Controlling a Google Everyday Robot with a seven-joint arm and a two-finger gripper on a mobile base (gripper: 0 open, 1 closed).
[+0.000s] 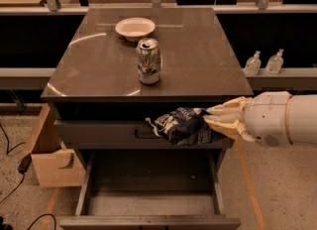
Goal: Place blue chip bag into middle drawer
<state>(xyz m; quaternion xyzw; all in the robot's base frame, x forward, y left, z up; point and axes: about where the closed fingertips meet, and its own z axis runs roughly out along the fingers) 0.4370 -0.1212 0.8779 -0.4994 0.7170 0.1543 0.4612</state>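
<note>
The blue chip bag is a crumpled navy foil bag with white lettering. It hangs in the air in front of the closed drawer front, below the counter edge. My gripper comes in from the right on a white arm and is shut on the bag's right end. The middle drawer is pulled open below the bag, with a flat bare grey floor and low side walls. The bag is above the drawer's back part, not touching it.
A green-and-white drink can and a white bowl stand on the dark countertop. A cardboard box sits on the floor at the left. Two clear bottles stand on a ledge at the right.
</note>
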